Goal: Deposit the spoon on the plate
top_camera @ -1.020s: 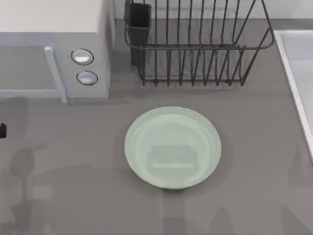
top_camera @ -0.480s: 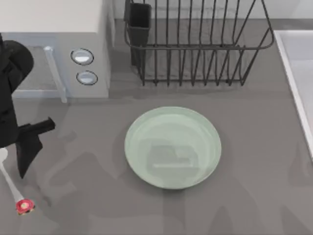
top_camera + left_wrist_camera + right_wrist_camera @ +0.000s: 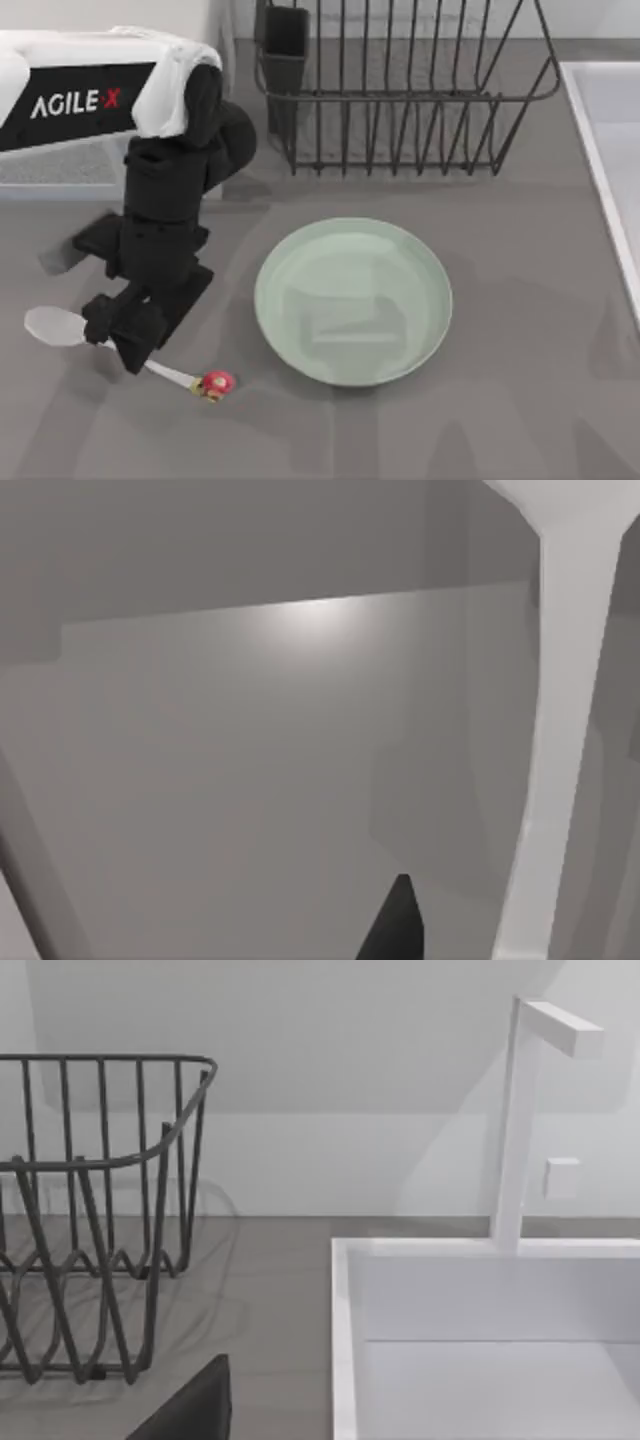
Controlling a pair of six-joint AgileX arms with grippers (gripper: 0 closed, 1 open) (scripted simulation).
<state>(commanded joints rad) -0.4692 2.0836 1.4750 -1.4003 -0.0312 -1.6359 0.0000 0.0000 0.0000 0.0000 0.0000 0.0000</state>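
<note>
The white spoon [image 3: 55, 325] hangs low over the table at the front left, its bowl pointing left and its red-pink ornament [image 3: 215, 383] pointing towards the plate. My left gripper [image 3: 128, 348] is shut on the middle of its handle, reaching down from the black wrist above. The pale mint-green plate [image 3: 352, 300] lies bare in the middle of the table, a short way right of the ornament. A dark part of my right gripper [image 3: 190, 1410] shows in the right wrist view, off by the sink.
A microwave [image 3: 180, 150] stands at the back left behind my left arm. A black wire dish rack [image 3: 400, 100] stands behind the plate. A white sink [image 3: 610, 150] with a faucet [image 3: 520, 1120] runs along the right edge.
My left arm has swung in from the left edge towards the plate, carrying the spoon to the right. The spoon's ornament now lies close to the plate's left rim.
</note>
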